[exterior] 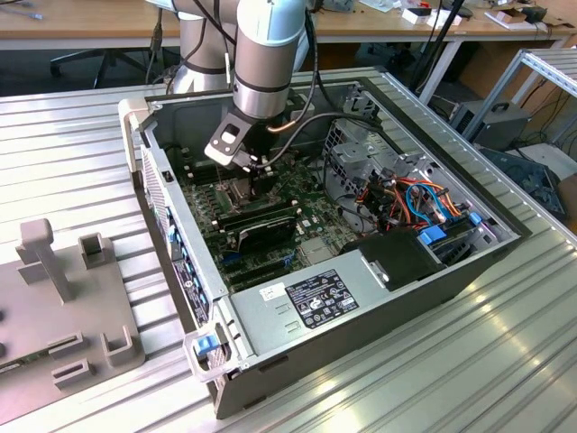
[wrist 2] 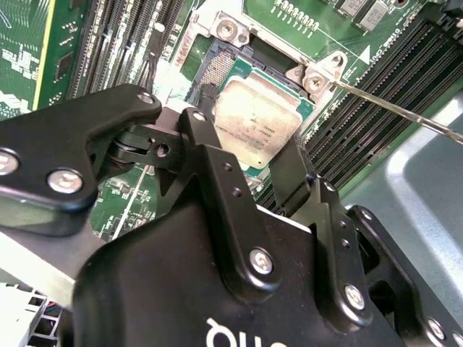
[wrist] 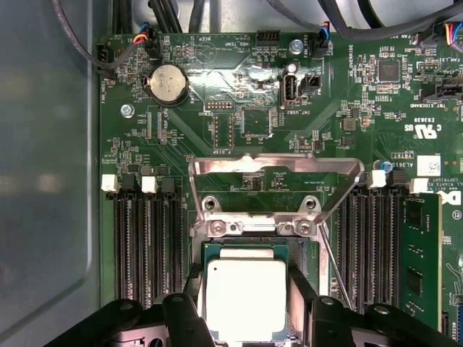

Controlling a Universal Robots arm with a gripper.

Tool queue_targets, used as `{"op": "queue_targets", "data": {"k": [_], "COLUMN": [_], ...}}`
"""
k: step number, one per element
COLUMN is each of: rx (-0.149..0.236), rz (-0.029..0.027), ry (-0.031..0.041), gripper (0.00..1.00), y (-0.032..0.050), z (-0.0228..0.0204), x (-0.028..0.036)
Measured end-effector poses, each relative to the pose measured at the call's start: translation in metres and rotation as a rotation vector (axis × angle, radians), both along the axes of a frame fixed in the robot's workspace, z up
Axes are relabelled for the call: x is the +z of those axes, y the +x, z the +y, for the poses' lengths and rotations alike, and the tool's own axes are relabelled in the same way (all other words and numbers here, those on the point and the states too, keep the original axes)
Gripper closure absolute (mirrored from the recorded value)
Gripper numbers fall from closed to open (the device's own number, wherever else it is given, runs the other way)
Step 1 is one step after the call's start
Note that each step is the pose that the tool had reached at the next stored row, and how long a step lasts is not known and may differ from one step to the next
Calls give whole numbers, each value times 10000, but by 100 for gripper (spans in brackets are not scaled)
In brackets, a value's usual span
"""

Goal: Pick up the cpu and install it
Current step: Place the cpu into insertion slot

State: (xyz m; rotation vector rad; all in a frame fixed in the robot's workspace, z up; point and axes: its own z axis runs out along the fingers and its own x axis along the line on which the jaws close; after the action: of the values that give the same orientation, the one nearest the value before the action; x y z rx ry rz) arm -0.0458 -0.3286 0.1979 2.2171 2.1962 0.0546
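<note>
- Black gripper (wrist 2: 246, 141): fingers (wrist 2: 206, 137) clamp the cpu (wrist 2: 257, 119) by opposite edges.
- The cpu sits low over the open socket (wrist 2: 217, 69), frame (wrist: 275, 168) lifted.
- Judged: seating step; calls for square alignment and a light touch.

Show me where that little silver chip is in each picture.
Exterior view: under the gripper, inside the open case.
First wrist view: the cpu sits between the black fingers, over the socket.
Second wrist view: the cpu, likewise between the fingers.
Shared landmark: silver socket bracket, in both wrist views.
</note>
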Motion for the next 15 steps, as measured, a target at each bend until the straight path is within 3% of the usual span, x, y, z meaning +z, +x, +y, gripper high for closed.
{"op": "queue_targets", "data": {"k": [5, 11, 13, 15], "rx": [0, 1, 0, 1], "rz": [-4, -2, 0, -1], "ry": [7, 3, 0, 2], "gripper": [45, 45, 45, 45], "y": [1, 0, 0, 3], "z": [1, -2, -46, -63], "x": [7, 87, 88, 85]}}
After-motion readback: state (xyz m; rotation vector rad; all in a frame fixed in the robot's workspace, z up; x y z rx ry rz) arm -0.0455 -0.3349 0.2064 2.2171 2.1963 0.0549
